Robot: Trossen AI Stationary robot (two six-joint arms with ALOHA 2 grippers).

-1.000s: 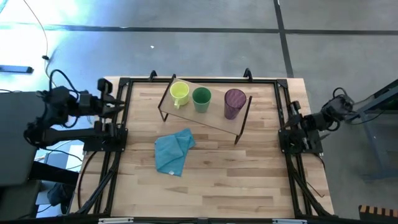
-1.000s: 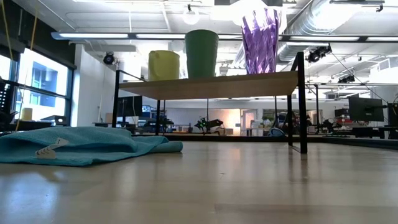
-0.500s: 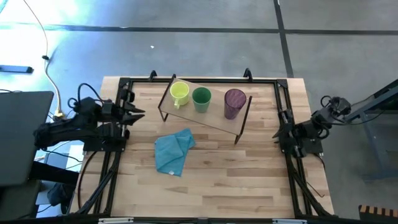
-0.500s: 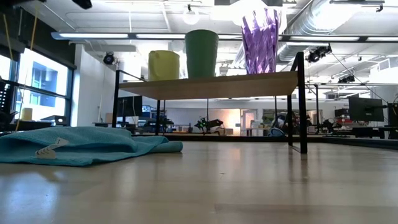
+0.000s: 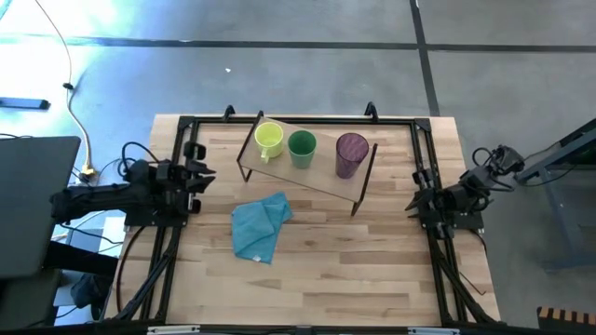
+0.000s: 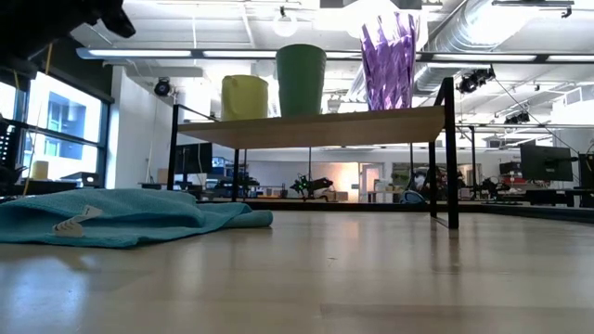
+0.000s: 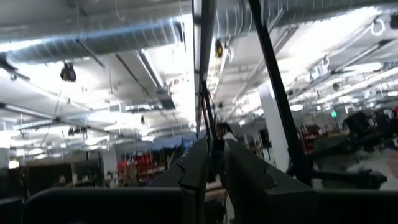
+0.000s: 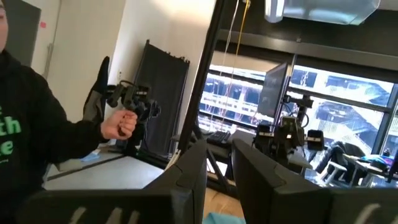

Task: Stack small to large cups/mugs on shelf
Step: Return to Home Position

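Note:
Three cups stand side by side on their bases on the shelf at the far middle of the table. They are a yellow mug, a green cup and a purple tumbler. The low view shows the shelf with the yellow mug, green cup and purple tumbler. My left gripper hangs shut by the table's left edge, well left of the shelf, tipped upward. My right gripper is shut by the right edge. Neither holds anything.
A light blue cloth lies crumpled on the tabletop in front of the shelf, also seen low down. Black frame rails run along both table sides. A person's hand shows beyond the table in the right wrist view.
My left gripper has sunk toward the table and come a little toward the near edge and the table's middle, tipping its fingers down nearer to level; it now shows at the low view's top left. My right gripper has sunk slightly toward the near edge. The cups and cloth have stayed put.

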